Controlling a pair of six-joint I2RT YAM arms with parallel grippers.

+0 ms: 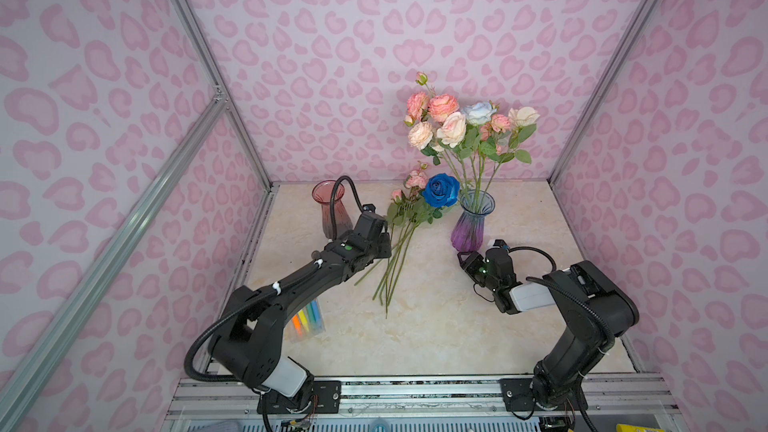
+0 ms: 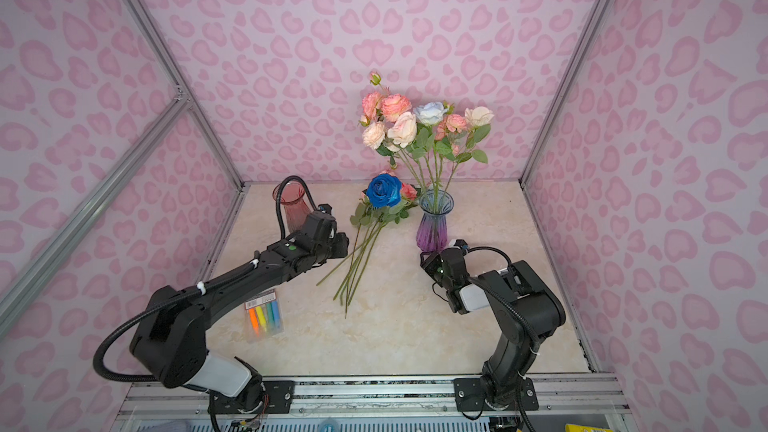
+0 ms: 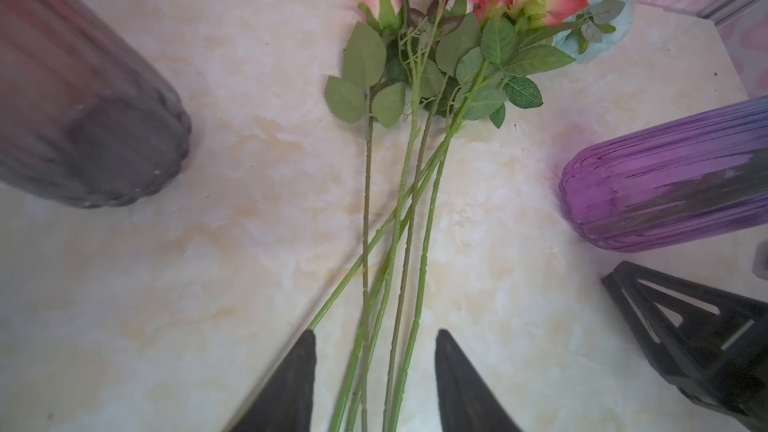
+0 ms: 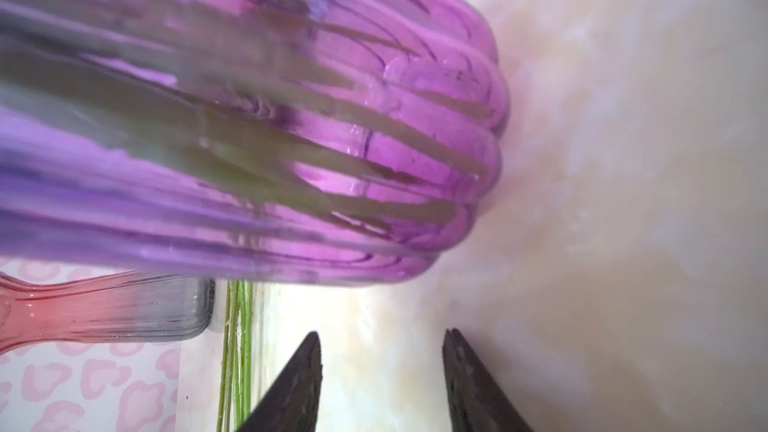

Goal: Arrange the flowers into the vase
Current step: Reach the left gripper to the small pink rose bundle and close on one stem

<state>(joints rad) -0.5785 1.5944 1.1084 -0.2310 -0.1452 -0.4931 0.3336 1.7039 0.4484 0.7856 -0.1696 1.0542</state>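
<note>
A purple glass vase (image 1: 469, 226) (image 2: 433, 226) holds several pink, peach, cream and pale blue flowers (image 1: 453, 126). More flowers lie loose on the table to its left, a deep blue rose (image 1: 440, 189) (image 2: 383, 190) on top, with their green stems (image 1: 399, 255) (image 3: 407, 209) fanned toward the front. My left gripper (image 1: 386, 247) (image 3: 376, 336) is well above those stems, jaws apart, several stems running between the fingertips with gaps on both sides. By the vase's base (image 4: 291, 118), my right gripper (image 1: 463, 261) (image 4: 382, 334) is open and holds nothing.
A red glass vase (image 1: 332, 209) (image 3: 83, 118) stands empty at the back left, just behind my left arm. A clear pack of coloured markers (image 2: 264, 315) lies near the front left under that arm. Pink patterned walls enclose the marble table (image 1: 457, 326).
</note>
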